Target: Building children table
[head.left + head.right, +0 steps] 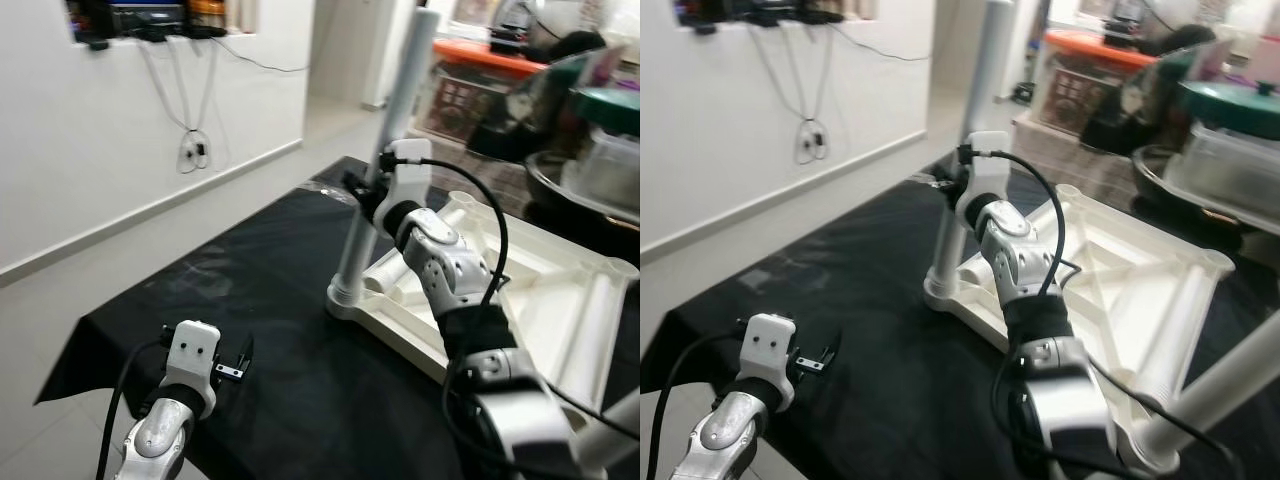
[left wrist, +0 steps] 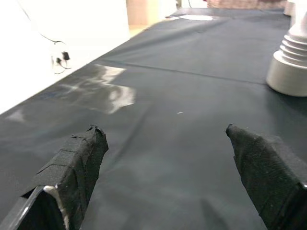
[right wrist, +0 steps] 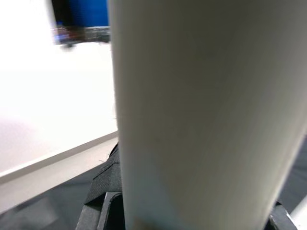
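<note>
The white children's table top (image 1: 560, 290) lies upside down on a black cloth (image 1: 260, 290). One white leg (image 1: 405, 90) stands upright in its near-left corner socket; its ribbed base (image 2: 290, 67) also shows in the left wrist view. My right gripper (image 1: 362, 195) is at the leg's mid-height, and up close the leg (image 3: 192, 110) sits between the black fingers (image 3: 108, 191), shut on it. My left gripper (image 2: 168, 163) hovers low over the cloth, open, with nothing between its fingers (image 2: 76, 163). Another white leg (image 1: 1230, 380) slants at the table top's near-right corner.
The cloth's edge (image 1: 60, 370) hangs above the pale floor at the left. A white wall with hanging cables and a charger (image 1: 195, 150) stands behind. An orange-lidded crate (image 1: 480, 75), bins and pots (image 1: 600, 150) crowd the back right.
</note>
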